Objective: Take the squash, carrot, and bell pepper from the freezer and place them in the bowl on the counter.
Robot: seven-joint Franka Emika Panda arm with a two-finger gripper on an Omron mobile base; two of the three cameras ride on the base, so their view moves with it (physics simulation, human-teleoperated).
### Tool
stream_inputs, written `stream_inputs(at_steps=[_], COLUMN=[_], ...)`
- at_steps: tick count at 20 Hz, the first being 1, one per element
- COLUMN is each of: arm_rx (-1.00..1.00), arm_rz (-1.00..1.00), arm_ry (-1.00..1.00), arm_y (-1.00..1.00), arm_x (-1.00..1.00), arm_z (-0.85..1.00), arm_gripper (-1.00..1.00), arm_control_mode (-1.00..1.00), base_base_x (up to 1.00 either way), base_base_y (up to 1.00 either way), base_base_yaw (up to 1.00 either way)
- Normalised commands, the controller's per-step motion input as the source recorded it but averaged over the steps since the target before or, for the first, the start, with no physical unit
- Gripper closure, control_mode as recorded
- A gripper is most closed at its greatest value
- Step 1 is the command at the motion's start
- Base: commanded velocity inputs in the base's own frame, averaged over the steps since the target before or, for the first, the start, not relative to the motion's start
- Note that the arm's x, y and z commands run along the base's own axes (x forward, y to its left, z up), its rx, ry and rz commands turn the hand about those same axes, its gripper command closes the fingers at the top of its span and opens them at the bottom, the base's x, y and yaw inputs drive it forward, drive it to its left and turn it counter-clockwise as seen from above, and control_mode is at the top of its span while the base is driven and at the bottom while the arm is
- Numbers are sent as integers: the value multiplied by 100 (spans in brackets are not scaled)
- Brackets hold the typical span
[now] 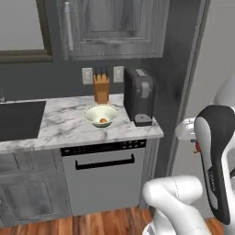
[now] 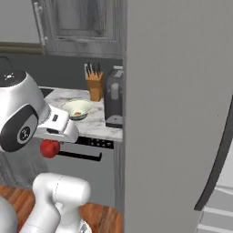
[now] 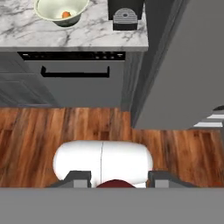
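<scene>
The gripper (image 2: 51,144) grips the round bell pepper (image 2: 49,148), no long axis evident. An orange carrot (image 1: 103,120) lies in the bowl (image 1: 100,110) near the counter's (image 1: 64,128) right end.

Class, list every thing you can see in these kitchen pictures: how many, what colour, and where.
bowl: one, pale cream-green, on the counter
carrot: one, orange, in the bowl
knife block: one, wooden, behind the bowl
coffee machine: one, dark grey, right of the bowl
counter: one, white marble
sink: one, black, set in the counter's left
dishwasher: one, grey, under the counter
freezer: one, grey, door open
pepper: one, red, in the claw
claw: one, shut on the pepper, before the dishwasher
</scene>
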Motion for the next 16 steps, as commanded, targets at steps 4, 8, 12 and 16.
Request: stream_inputs(at_steps=[4, 8, 12, 16], arm_rx=[0, 0, 0, 0], arm_rz=[0, 0, 0, 0], arm_ry=[0, 0, 0, 0], arm_y=[0, 0, 0, 0], arm_x=[0, 0, 0, 0], arm_z=[0, 0, 0, 0], arm_gripper=[100, 100, 100, 100], arm_control_mode=[100, 100, 100, 100], base_base_x=[25, 49, 55, 48], base_base_y=[100, 81, 39, 3], base_base_yaw=[0, 0, -1, -4])
